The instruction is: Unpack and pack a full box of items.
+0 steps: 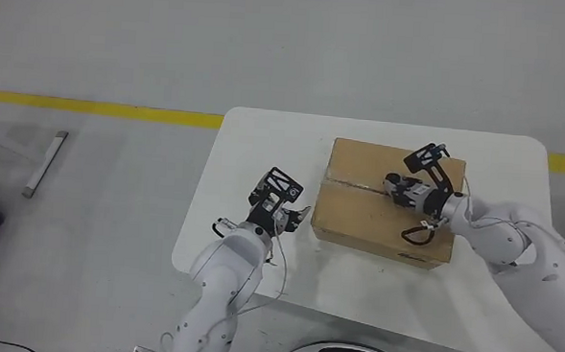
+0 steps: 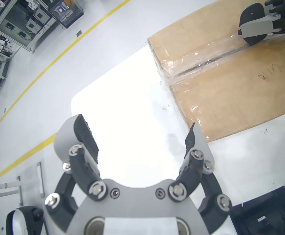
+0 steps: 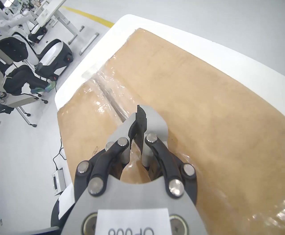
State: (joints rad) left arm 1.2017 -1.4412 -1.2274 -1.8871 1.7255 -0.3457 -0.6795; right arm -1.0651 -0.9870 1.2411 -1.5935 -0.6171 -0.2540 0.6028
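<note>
A brown cardboard box (image 1: 376, 215) sits on the white table (image 1: 265, 146), its flaps closed and its centre seam covered with clear tape (image 2: 200, 64). My right gripper (image 3: 138, 118) is shut, its tips pressed onto the taped seam (image 3: 111, 98) on the box top; the top view shows it (image 1: 393, 185) near the middle of the lid. My left gripper (image 2: 135, 131) is open with nothing between its fingers, hovering over bare table beside the box's near corner (image 2: 207, 139); in the top view it (image 1: 285, 215) stands just left of the box.
The box (image 3: 200, 100) sits around the middle of the table; bare tabletop lies to its left and front. A yellow floor line (image 1: 94, 107) runs behind the table. A black object (image 2: 258, 211) lies on the floor to the left of the table.
</note>
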